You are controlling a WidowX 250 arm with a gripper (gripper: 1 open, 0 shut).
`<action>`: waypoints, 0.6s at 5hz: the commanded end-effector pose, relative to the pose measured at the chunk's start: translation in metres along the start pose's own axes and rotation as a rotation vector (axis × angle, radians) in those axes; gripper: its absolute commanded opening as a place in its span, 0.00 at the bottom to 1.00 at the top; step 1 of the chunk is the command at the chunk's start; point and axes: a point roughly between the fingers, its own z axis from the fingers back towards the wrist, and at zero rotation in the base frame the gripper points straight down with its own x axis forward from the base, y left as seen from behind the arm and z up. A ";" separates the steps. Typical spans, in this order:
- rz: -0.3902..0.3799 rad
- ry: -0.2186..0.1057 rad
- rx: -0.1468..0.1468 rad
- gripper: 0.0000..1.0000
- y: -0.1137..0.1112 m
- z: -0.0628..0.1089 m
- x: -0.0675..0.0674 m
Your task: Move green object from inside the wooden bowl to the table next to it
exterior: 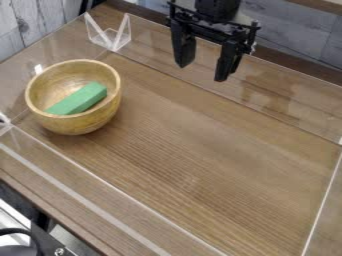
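Note:
A small bright green object [79, 98] lies inside the wooden bowl [76, 97], which stands on the left part of the brown table [201, 150]. My black gripper [203, 58] hangs well above the table near the back, to the upper right of the bowl. It points down with its fingers [181, 52] spread apart and nothing between them. It is far from the bowl and touches nothing.
Clear acrylic walls [80, 190] edge the tabletop on all sides. A clear bracket [107, 33] stands at the back left corner. Bare wood-grain surface spreads right of the bowl.

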 end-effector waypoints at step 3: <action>-0.045 0.027 0.007 1.00 0.056 0.000 -0.026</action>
